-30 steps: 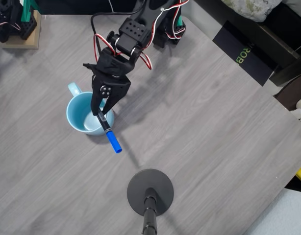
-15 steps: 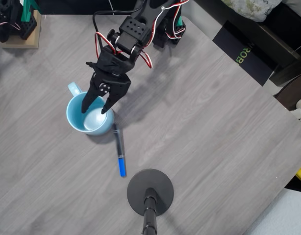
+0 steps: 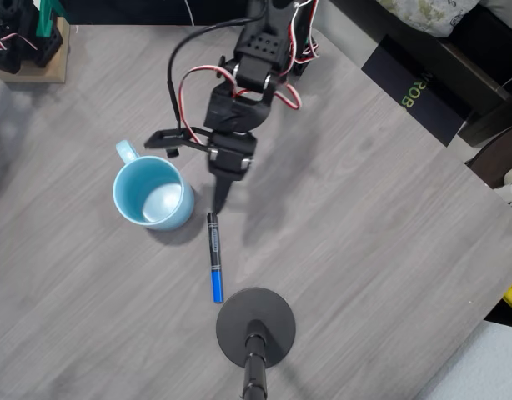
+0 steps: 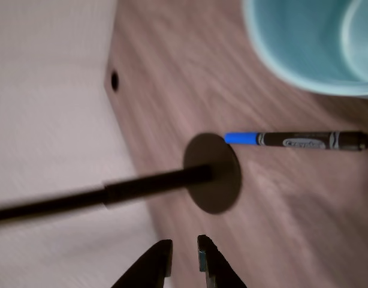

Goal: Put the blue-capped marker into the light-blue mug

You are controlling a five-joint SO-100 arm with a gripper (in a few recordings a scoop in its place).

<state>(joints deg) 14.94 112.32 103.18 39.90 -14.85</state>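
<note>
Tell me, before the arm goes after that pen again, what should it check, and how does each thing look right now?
1. Blue-capped marker out of the mug: ok; it lies flat on the table.
2. Marker free to pick up: ok; it lies apart from the light-blue mug, though its blue cap sits close to the round black stand base.
3. Mug upright, mouth open: ok.
4. Pincer empty: ok; nothing shows between its fingers.
5. Pincer wide enough to take the marker: cannot tell; the two views disagree.
6. Pincer lined up over the marker: not ok; it hangs beyond the black end.
</note>
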